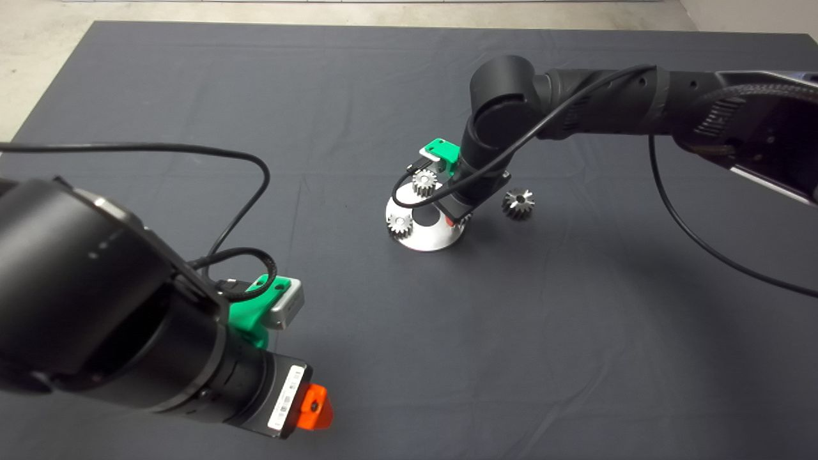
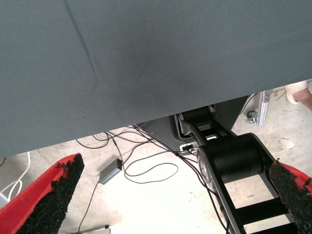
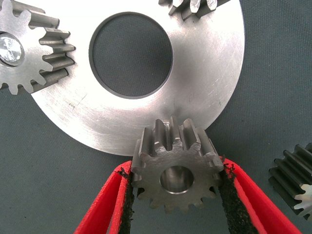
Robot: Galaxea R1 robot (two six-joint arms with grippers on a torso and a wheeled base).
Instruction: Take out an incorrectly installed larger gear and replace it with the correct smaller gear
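- Head view: right gripper (image 1: pixel 455 220) reaches down at the round steel plate (image 1: pixel 429 239); its fingers and load are hidden under the wrist. 2 silver spur gears (image 1: pixel 424 182) sit on the plate. The larger gear (image 1: pixel 518 204) lies on the mat (image 1: pixel 409 332) just right of the plate. The left arm waits at lower left.
- Left wrist view: left gripper (image 2: pixel 170 195), fingers wide apart, over mat edge, floor and cables.
- Right wrist view: fingers clamped on the smaller gear (image 3: pixel 176 168) at the plate's rim; larger gear cut off at the edge.
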